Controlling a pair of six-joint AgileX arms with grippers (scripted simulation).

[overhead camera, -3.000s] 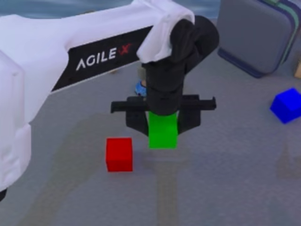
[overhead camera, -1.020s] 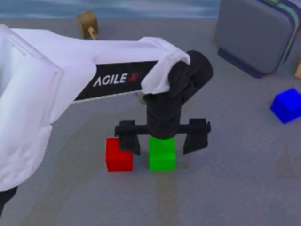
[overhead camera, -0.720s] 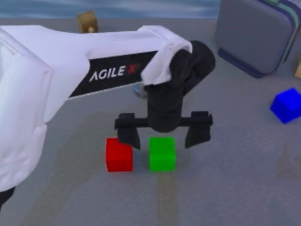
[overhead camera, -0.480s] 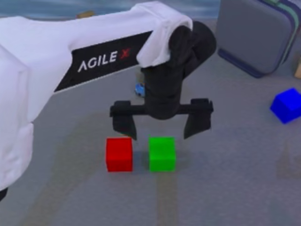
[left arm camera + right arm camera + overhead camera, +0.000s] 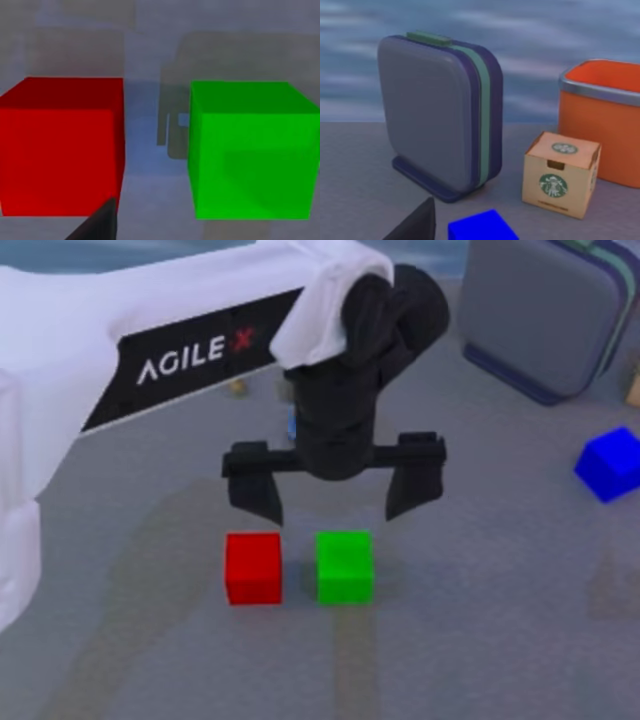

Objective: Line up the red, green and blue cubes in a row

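Note:
The red cube [image 5: 253, 567] and the green cube [image 5: 345, 565] rest side by side on the grey table, a narrow gap between them. My left gripper [image 5: 333, 502] hovers open just behind and above them, holding nothing. Its wrist view shows the red cube [image 5: 60, 150] and the green cube [image 5: 250, 150] close up, with one dark fingertip [image 5: 100, 225] at the edge. The blue cube [image 5: 610, 462] lies apart at the far right. My right arm is out of the top view; its wrist view shows one finger [image 5: 419, 224] beside the blue cube [image 5: 482, 227].
A grey-blue case [image 5: 545, 310] stands at the back right, behind the blue cube. A small blue toy car [image 5: 292, 425] peeks from behind the left arm. The right wrist view also shows a Starbucks carton [image 5: 560, 172] and an orange bin [image 5: 602, 120].
My left gripper set the green cube down beside the red one, opened, and has lifted up and back from the pair. Both cubes stay put.

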